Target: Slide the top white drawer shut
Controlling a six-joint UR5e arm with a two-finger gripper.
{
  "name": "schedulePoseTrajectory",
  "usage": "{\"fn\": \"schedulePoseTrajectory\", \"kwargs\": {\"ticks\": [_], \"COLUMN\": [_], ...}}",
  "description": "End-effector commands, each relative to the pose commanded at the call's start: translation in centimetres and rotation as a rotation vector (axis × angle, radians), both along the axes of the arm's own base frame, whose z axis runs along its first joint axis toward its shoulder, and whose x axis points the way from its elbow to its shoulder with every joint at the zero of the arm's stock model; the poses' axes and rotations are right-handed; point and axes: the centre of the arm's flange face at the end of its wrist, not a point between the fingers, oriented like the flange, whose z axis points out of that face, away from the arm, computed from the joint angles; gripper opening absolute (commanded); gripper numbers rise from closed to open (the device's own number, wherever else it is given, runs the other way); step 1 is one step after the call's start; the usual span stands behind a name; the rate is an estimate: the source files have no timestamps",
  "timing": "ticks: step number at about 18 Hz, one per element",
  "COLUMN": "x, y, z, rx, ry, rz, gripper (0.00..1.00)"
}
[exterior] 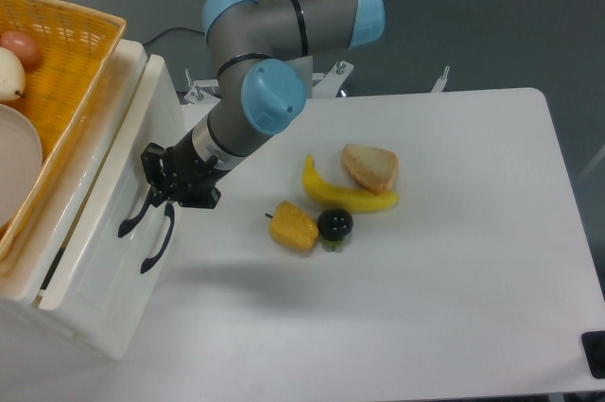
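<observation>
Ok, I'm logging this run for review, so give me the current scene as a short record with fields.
top drawer: the top white drawer is nearly shut, only a narrow dark gap showing along its left edge
gripper: the gripper is pressed against the drawer front at the black handle
lower drawer: lower handle visible just beside it
basket: orange wicker basket on top of the cabinet
table items: banana, bread, yellow bell pepper, dark round fruit
</observation>
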Motion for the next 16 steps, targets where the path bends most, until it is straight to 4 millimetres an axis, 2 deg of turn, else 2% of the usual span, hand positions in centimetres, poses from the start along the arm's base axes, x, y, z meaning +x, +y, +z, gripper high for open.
{"fn": "schedulePoseTrajectory", "kwargs": {"ticks": [5,9,12,16], "x": [0.1,-1.0,-3.5,-8.8], "y": [0.1,0.0,-0.9,-3.6], "z": [0.0,-0.4,-1.0,-0.7], "rx": [0.004,0.01,-0.005,-0.035], "ry": [0.005,0.02,0.033,0.082], "rz": [-0.003,0.006,0.04,0.124], "gripper": [0.13,0.16,0.26,0.35]}}
